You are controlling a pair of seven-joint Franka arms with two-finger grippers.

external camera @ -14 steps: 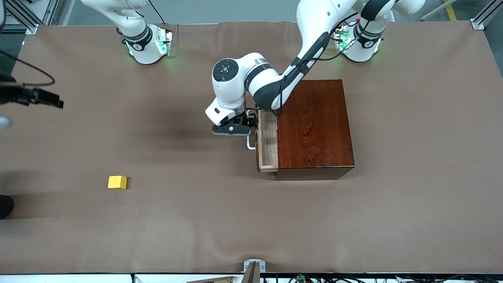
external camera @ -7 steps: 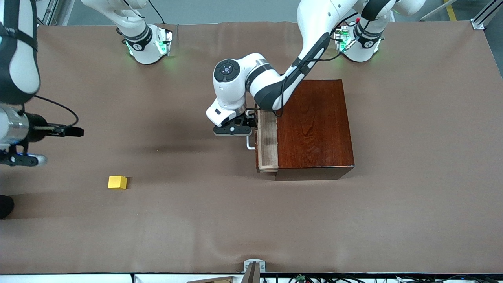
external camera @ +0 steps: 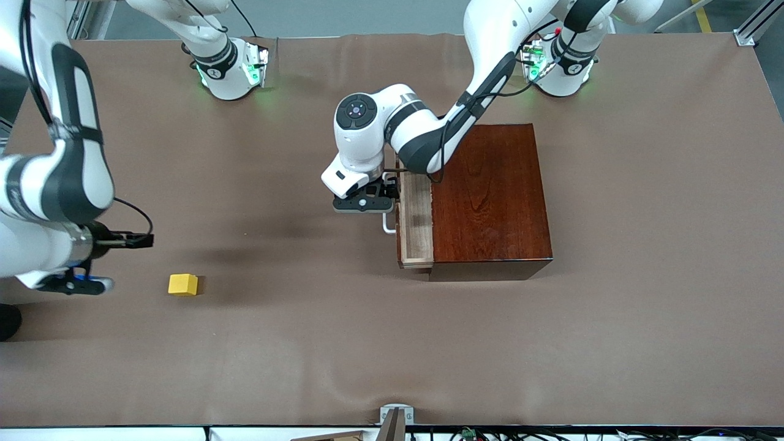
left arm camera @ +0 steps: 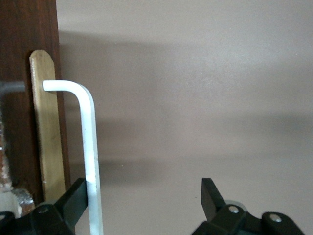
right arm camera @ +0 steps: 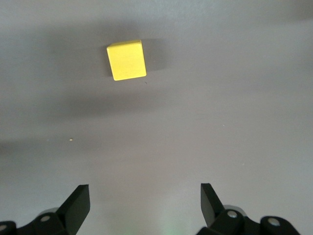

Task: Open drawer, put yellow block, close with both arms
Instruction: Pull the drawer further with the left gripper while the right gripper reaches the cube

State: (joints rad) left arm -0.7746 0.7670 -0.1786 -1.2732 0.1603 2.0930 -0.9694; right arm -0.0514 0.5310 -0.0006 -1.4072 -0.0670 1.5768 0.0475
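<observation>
At the lower left of the front view, the yellow block lay on the table just beside the right gripper, toward frame centre from it; that gripper's jaws stood wide and empty. Mid-frame, the left gripper stood open around the white handle of the part-open drawer, one finger touching it.
</observation>
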